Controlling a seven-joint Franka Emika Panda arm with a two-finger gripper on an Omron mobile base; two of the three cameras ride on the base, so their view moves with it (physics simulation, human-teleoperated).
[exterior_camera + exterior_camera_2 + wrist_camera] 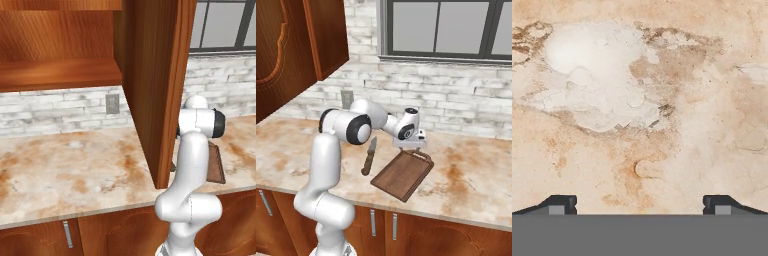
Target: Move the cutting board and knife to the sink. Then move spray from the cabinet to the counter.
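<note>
Wooden cutting board (403, 175) in front of spread tool (410, 148)

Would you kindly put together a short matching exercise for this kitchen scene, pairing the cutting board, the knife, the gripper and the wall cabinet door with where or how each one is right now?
Things:
1. cutting board
2. knife
3. gripper
4. cabinet door

States:
A. swung open, out over the counter
B. lying flat near the counter's front edge, handle loop pointing toward the wall
C. open, holding nothing, just behind the board's handle end
D. lying on the counter to the left of the board in the right base view

Pairs: 1-B, 2-D, 3-C, 4-A
</note>
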